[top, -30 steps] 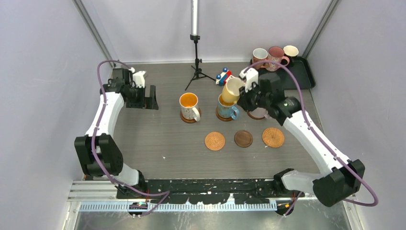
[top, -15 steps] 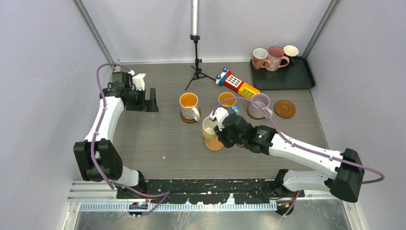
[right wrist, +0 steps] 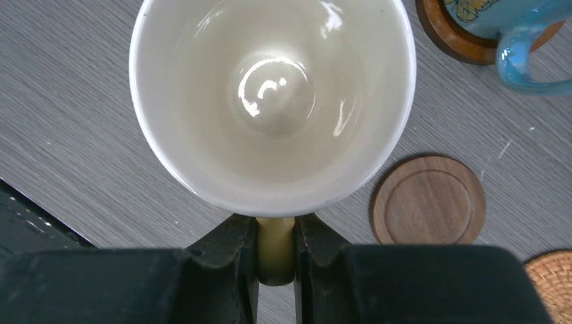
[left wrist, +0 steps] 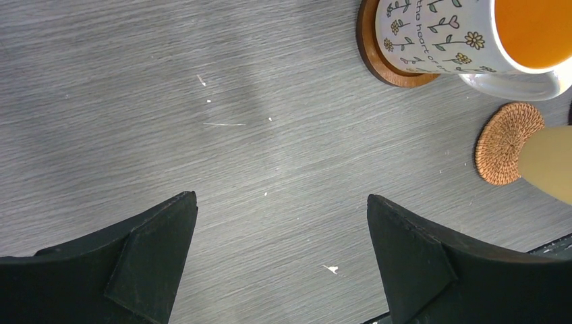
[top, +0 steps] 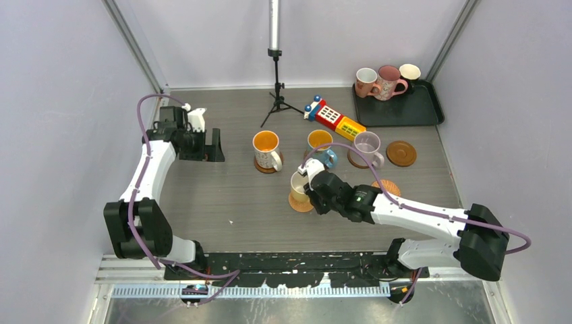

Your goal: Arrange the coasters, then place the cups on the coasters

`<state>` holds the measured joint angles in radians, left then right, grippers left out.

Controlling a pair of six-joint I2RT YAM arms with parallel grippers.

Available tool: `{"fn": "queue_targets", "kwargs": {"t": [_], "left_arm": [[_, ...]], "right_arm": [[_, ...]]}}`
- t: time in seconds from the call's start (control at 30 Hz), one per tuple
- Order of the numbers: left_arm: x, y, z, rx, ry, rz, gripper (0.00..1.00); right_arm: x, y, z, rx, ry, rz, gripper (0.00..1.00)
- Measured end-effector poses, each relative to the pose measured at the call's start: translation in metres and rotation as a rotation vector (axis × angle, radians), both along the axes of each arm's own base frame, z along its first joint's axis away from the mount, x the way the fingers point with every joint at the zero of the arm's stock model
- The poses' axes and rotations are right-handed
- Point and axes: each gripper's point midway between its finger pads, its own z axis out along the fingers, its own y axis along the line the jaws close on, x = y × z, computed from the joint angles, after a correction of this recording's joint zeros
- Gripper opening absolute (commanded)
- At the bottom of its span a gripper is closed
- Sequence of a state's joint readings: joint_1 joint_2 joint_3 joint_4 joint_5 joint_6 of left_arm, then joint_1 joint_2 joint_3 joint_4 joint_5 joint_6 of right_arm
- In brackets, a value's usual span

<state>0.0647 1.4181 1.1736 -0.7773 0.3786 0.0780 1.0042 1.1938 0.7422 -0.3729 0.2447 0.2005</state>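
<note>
My right gripper point(top: 309, 190) is shut on the handle point(right wrist: 275, 251) of the yellow cup point(top: 298, 183), which is upright over a woven coaster point(top: 301, 204); I cannot tell whether it touches. In the right wrist view its white inside point(right wrist: 273, 101) takes up the upper middle of the frame. The white patterned cup point(top: 267, 149), the blue cup point(top: 320, 144) and the lavender cup point(top: 367, 146) each stand on a coaster. A dark coaster point(right wrist: 428, 200), a second woven coaster point(top: 386, 184) and a brown coaster point(top: 401, 153) are bare. My left gripper point(top: 210, 144) hangs open at the far left.
A black tray point(top: 411, 109) at the back right holds two pink cups point(top: 378, 81) and a black cup point(top: 409, 71). A red-yellow toy block point(top: 334, 117) lies behind the blue cup. A tripod point(top: 276, 94) stands at the back centre.
My right arm has carried the yellow cup from beside the toy block forward and left, down over the left woven coaster. The left arm has barely moved.
</note>
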Motion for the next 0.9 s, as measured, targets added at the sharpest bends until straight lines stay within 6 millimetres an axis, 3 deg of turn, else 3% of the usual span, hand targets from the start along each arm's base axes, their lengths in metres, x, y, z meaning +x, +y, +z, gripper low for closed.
{"fn": "queue_targets", "kwargs": {"t": [0.3, 0.63, 0.9], "left_arm": [[0.003, -0.002, 0.002, -0.014, -0.008, 0.01, 1.0], [0.001, -0.002, -0.004, -0.015, 0.001, 0.011, 1.0], [-0.001, -0.002, -0.007, -0.016, 0.008, 0.011, 1.0]], "right_arm": [[0.002, 0.009, -0.002, 0.051, 0.005, -0.027, 0.0], [-0.004, 0.001, -0.024, 0.009, 0.03, -0.031, 0.0], [-0.002, 0.001, -0.026, 0.013, 0.019, -0.036, 0.31]]}}
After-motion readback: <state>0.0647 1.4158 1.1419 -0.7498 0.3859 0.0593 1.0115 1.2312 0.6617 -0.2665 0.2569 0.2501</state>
